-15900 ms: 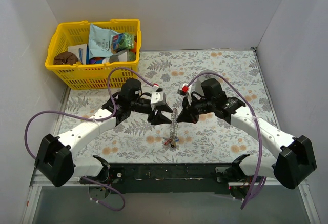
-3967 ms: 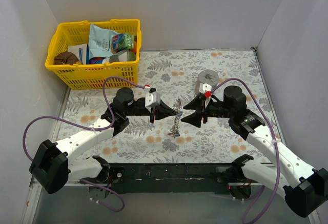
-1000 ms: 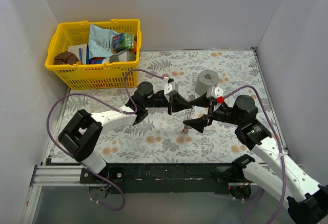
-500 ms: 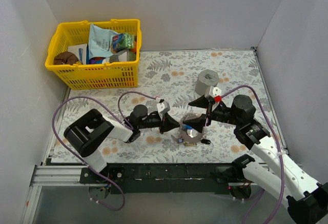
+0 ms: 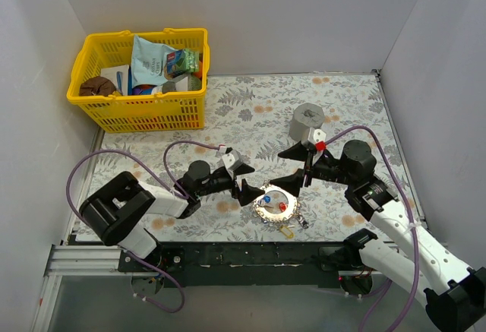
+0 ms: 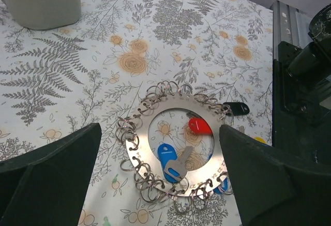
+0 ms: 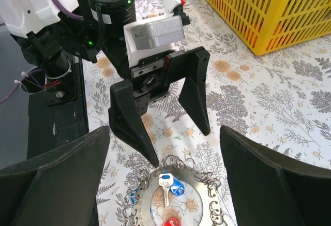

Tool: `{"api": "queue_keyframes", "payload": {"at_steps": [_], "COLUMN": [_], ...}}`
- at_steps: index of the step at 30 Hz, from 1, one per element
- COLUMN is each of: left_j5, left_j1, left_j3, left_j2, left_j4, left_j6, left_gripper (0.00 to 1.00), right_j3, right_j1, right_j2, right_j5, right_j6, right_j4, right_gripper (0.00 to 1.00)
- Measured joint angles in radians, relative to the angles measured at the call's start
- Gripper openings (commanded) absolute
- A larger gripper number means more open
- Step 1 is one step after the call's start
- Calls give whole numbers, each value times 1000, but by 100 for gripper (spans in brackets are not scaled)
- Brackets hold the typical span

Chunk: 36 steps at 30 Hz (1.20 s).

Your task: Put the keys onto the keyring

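The keyring (image 5: 267, 192) is a flat silvery loop edged with many small split rings, lying flat on the flowered table; it also shows as the keyring (image 6: 135, 129) and the keyring (image 7: 143, 198). A blue key (image 6: 166, 156) and a red key (image 6: 199, 126) lie inside its hole. A black key (image 6: 236, 108) and a yellow key (image 5: 287, 232) lie at its outer edge. My left gripper (image 5: 244, 180) is open just left of the loop, touching nothing. My right gripper (image 5: 288, 169) is open above its far side, holding nothing. Both grippers face each other, the left gripper (image 7: 181, 147) showing in the right wrist view.
A grey cylinder (image 5: 306, 123) stands behind the right gripper. A yellow basket (image 5: 140, 112) full of packets sits at the back left. The dark rail of the arm bases (image 5: 250, 256) runs along the near edge, close to the keys.
My left gripper opened and let go of the keyring. The loop, held up a second ago, now lies flat on the table. The left arm has drawn back and down.
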Motion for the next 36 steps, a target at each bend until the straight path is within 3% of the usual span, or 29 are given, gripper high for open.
{"api": "queue_keyframes", "payload": {"at_steps": [6, 10, 17, 20, 26, 31, 36], "left_j5": [-32, -59, -178, -283, -725, -993, -1108], "left_j1": [1, 36, 133, 147, 163, 170, 170], "left_j3": [13, 54, 72, 0, -76, -16, 4], "left_j2": [-37, -38, -117, -241, -521, -591, -645], "left_j4": [-24, -79, -249, -277, -477, -740, -877], "left_j6": [-19, -108, -229, -258, -413, -489, -513], "left_gripper": [98, 98, 98, 98, 98, 98, 98], "right_j3": [-15, -28, -75, -77, -80, -85, -127], "right_j1": [0, 0, 0, 0, -11, -15, -20], "right_j2": [0, 3, 37, 56, 77, 72, 24], "right_j5": [-2, 14, 153, 282, 579, 808, 915], "right_j6": [0, 8, 40, 65, 125, 169, 195], "right_j4": [4, 11, -3, -32, -90, -132, -132], "right_gripper": [94, 94, 98, 98, 99, 99, 99]}}
